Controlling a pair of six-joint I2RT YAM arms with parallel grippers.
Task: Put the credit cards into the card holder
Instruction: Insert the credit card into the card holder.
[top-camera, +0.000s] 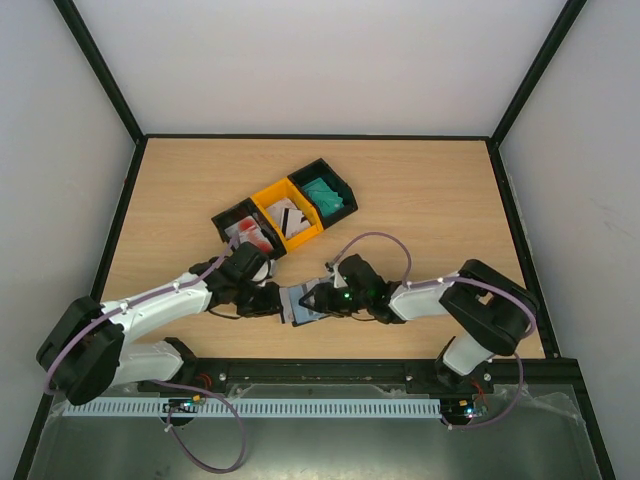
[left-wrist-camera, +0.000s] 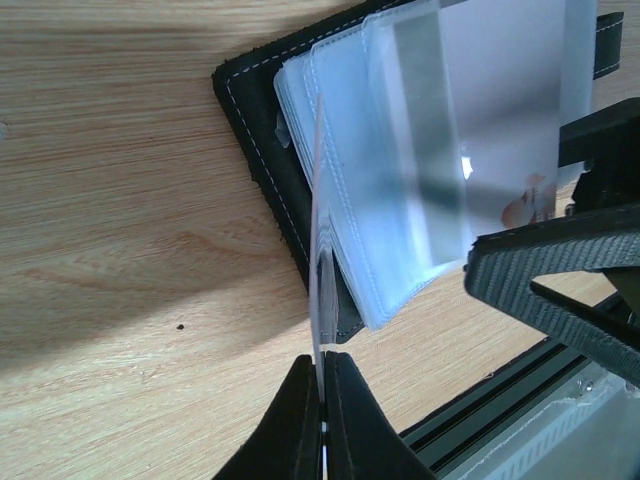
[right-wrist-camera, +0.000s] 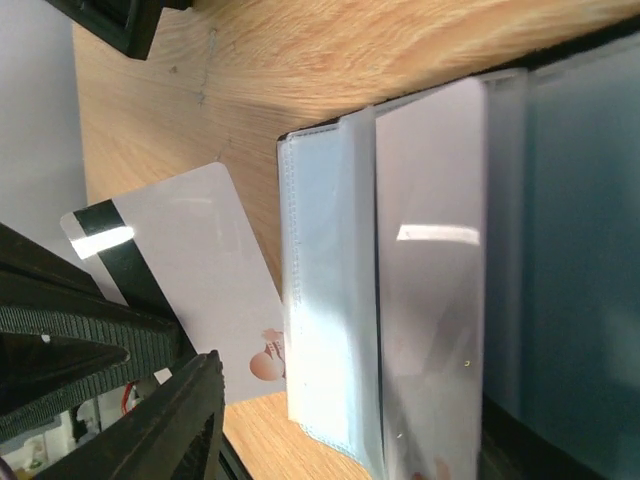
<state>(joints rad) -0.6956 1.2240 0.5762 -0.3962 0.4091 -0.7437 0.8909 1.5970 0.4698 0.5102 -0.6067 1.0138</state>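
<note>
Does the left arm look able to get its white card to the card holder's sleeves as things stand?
Probably yes: the left gripper pinches the white card right beside the open card holder, with nothing between them.

Nothing readable anywhere that I can see — the white card (right-wrist-camera: 190, 280) has a small reddish-brown mark (right-wrist-camera: 268, 365) toward its 5 o'clock corner, but it's too blurry for any letters or numbers.
</note>
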